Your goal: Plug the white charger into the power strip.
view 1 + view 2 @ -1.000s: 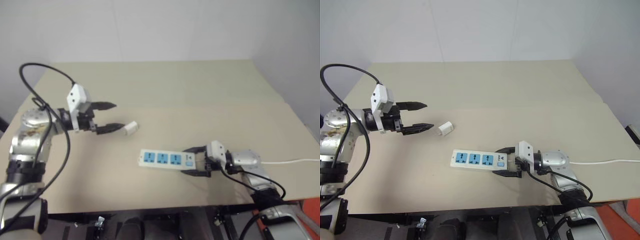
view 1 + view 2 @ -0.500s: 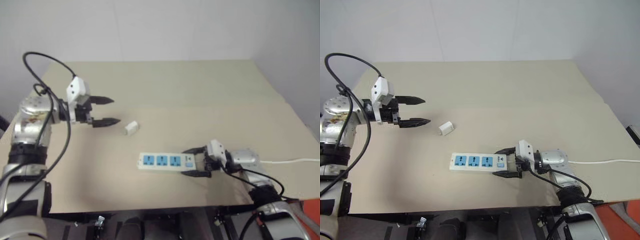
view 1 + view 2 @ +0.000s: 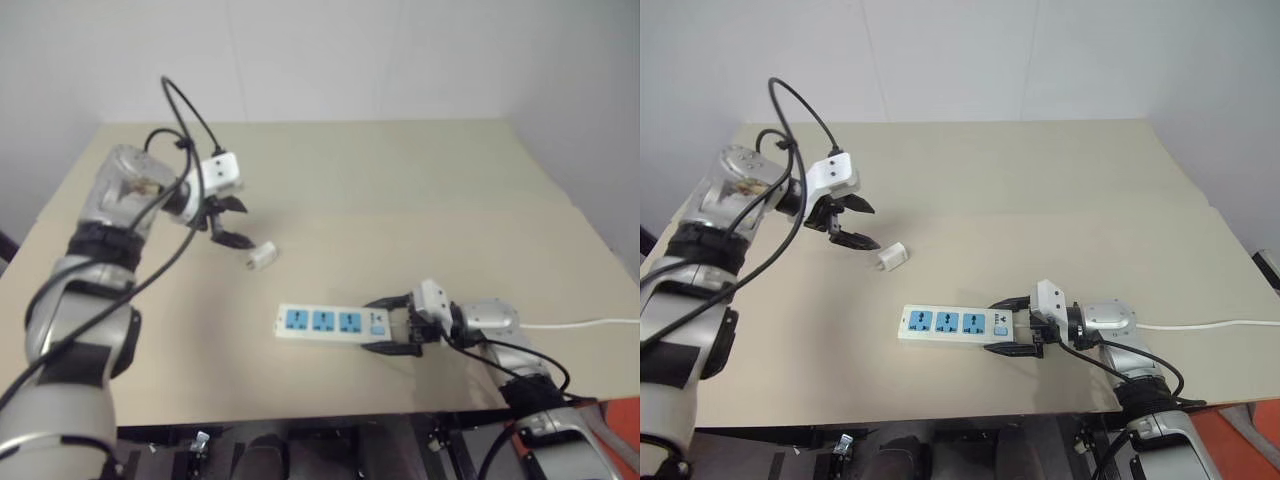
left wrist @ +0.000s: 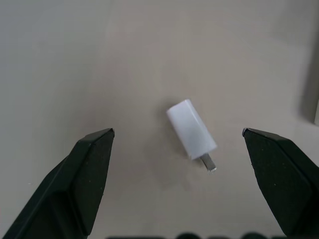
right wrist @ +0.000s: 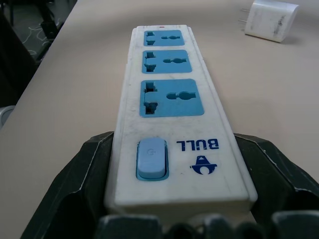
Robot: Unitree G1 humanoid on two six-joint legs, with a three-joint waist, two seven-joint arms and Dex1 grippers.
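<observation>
Charger: the small white boxy plastic charger [image 4: 190, 128] lies on its side on the beige table [image 3: 1040, 200], metal prongs showing at one end, well apart from the strip.
Left gripper: the left gripper [image 3: 852, 223] hovers just beside the charger, angled down; its black fingers [image 4: 84, 169] stand wide, one on each side, touching nothing. This stance suits a pick-up.
Power strip: the long flat white plastic power strip [image 3: 954, 324], with three blue sockets facing up, rests near the table's front edge.
Right gripper: the right gripper [image 3: 1012, 325] clasps the strip's switch end on both long sides, likely to steady it for insertion.
Cord: the thin white cord [image 3: 1210, 323] trails away to the right.
</observation>
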